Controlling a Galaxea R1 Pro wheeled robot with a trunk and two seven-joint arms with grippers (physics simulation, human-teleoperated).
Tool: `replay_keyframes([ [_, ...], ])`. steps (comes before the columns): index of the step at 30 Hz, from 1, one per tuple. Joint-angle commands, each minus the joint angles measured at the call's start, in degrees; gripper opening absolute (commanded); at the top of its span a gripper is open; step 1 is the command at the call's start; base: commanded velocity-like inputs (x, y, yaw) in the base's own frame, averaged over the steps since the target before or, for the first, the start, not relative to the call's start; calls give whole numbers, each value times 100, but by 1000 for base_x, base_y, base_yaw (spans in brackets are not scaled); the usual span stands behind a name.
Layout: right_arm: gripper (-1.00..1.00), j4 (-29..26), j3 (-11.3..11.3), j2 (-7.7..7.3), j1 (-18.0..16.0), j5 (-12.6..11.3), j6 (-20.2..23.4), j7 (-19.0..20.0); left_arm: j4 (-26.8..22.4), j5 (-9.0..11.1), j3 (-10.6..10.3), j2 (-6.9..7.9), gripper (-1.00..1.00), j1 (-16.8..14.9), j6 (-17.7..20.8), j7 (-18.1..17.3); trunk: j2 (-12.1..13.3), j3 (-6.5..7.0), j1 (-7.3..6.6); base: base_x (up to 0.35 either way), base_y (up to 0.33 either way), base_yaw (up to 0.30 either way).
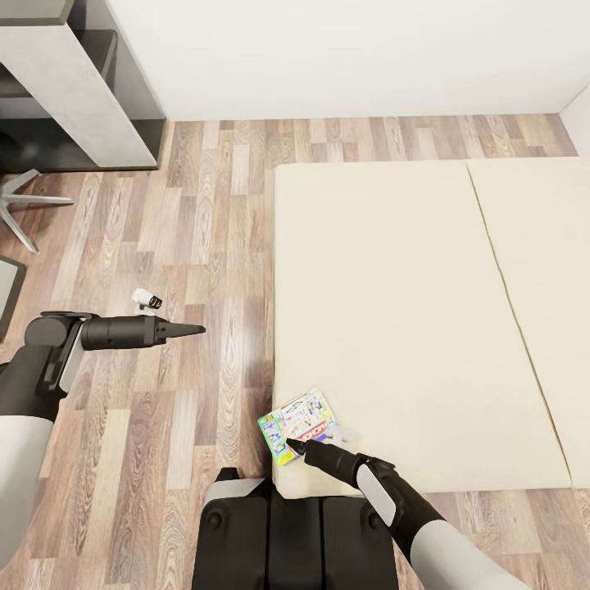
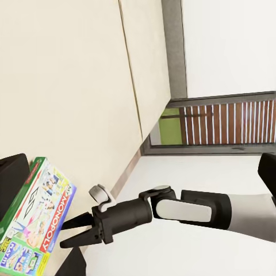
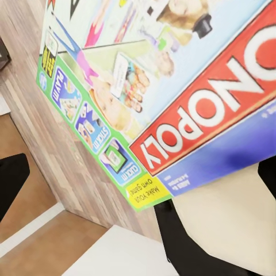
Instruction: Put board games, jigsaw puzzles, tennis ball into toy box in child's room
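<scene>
A board game (image 1: 301, 419), a flat box with a green edge, a red band and busy print, lies on the beige bed (image 1: 393, 311) at its near left corner. My right gripper (image 1: 288, 443) is at the box's near edge. In the left wrist view this right gripper (image 2: 61, 234) is open, its fingertips right at the edge of the board game (image 2: 34, 221). The board game (image 3: 161, 75) shows very close in the right wrist view. Over the wood floor left of the bed, my left gripper (image 1: 195, 329) hangs open and holds nothing.
A grey and white desk unit (image 1: 82, 90) stands at the back left, with a chair's star base (image 1: 20, 201) beside it. My own dark base (image 1: 295, 533) is against the bed's near edge. Wood floor (image 1: 213, 229) lies between desk and bed.
</scene>
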Motion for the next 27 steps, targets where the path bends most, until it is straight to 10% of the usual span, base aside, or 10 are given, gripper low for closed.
replay_keyframes([
  [1, 100, -3, 9, -2, -2, -46, 30, -2, -1, -1, -2, 3, 100, -1, 61, -20, -9, -6, 3, 0, 0, 0],
  [27, 100, -12, 9, -2, -2, -53, 30, -2, -1, -4, -1, 3, 100, 1, 61, -13, -9, 155, 3, 0, 0, 0],
])
